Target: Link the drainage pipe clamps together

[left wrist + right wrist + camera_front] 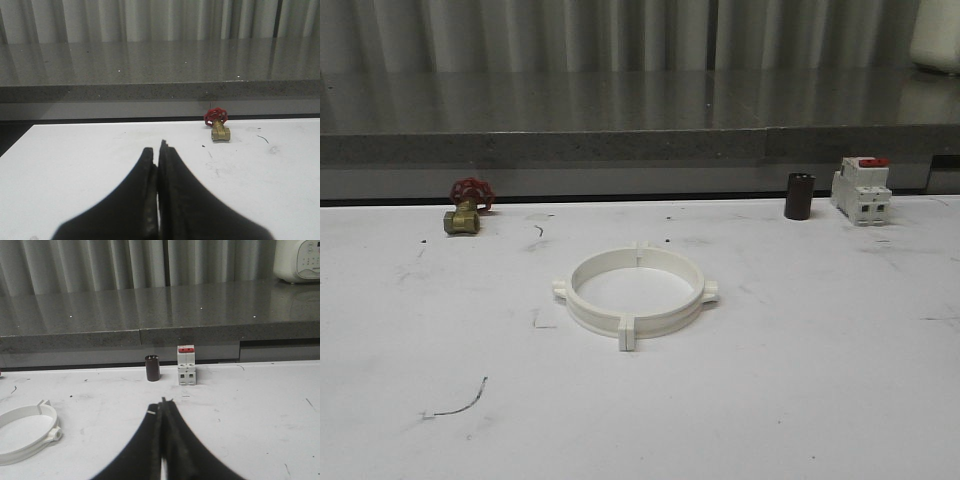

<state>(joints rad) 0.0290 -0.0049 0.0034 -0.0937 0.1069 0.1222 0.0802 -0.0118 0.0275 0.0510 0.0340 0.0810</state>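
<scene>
Lying flat on the white desk [800,380], the two drainage pipe clamps [635,290] already form one closed ring, their square end tabs meeting at the near and far points of the circle and small lugs sticking out at either side. Taking that ring as the landmark: a brass valve with a red handwheel [467,207] sits well beyond it to the left, near the desk's far edge; a dark cylinder [800,196] stands beyond it to the right, and a white breaker with a red top [861,188] stands just right of that cylinder. A thin dark mark shows on the desk at the near left side of the ring. The left gripper [159,150] has its black jaws pressed together with nothing between them, above bare desk. The right gripper [163,405] is likewise closed and empty, the ring off to its side.
</scene>
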